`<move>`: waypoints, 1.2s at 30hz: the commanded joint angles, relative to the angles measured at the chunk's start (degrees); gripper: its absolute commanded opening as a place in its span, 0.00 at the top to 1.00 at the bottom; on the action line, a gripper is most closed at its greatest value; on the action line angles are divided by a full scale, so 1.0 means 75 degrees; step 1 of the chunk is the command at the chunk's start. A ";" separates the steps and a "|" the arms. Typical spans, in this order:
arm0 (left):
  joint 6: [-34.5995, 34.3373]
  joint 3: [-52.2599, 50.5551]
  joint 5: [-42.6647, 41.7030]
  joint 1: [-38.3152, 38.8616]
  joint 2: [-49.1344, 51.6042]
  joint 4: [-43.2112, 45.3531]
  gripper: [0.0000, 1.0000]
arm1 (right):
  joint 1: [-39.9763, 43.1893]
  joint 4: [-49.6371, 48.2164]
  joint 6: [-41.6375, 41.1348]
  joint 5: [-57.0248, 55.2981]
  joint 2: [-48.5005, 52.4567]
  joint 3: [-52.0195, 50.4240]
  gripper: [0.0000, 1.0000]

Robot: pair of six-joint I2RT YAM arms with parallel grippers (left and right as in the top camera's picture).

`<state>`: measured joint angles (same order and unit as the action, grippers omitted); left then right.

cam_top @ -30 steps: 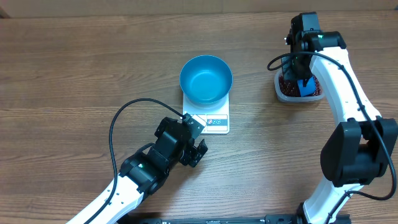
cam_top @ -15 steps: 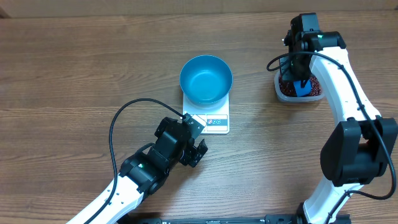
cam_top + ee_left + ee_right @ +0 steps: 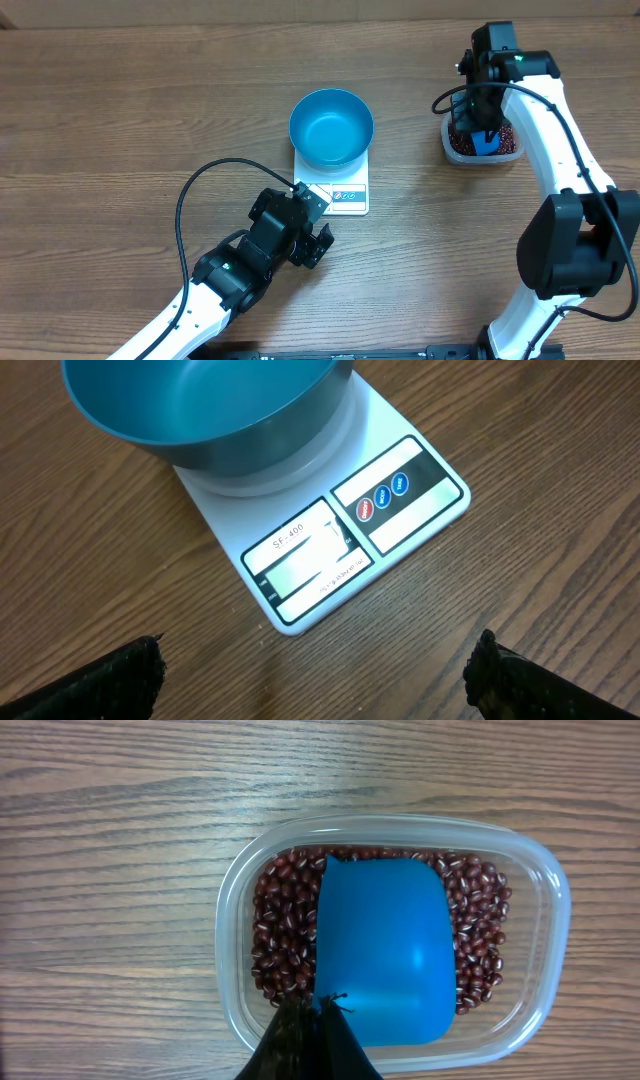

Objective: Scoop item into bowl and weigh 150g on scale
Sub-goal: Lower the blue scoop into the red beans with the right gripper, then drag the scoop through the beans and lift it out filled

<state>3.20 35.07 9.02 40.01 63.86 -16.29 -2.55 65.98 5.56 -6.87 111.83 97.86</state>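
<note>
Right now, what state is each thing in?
blue bowl: empty, sitting on the scale.
scale: display unreadable.
clear tub: holds beans and the blue scoop.
blue scoop: no beans on it.
right pincer: shut on the blue scoop.
left pincer: open, empty.

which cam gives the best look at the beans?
Right wrist: it looks straight down into the clear tub, and single beans show around the blue scoop in the tub. Overhead shows them only as a small dark patch, partly hidden. Left wrist does not show them.
</note>
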 commanded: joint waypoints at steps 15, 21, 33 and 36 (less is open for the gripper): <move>0.0087 -0.0052 -0.0003 -0.0035 -0.0073 0.0006 0.00 | 0.0889 0.0280 -0.0108 0.2197 0.0055 0.0105 0.96; 0.0087 -0.0052 -0.0006 -0.0032 -0.0073 0.0006 0.00 | 0.0906 0.0326 -0.0035 0.2337 0.0055 0.0105 0.96; 0.0087 -0.0052 -0.0003 -0.0032 -0.0073 0.0006 0.00 | 0.0924 0.0452 0.0093 0.2856 0.0055 0.0105 0.96; 0.0087 -0.0052 -0.0006 -0.0032 -0.0073 0.0006 0.00 | 0.1003 0.0458 0.0090 0.2999 0.0055 0.0105 0.96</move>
<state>3.20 35.07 9.02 40.01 63.86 -16.29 4.69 68.40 6.31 9.37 111.83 98.37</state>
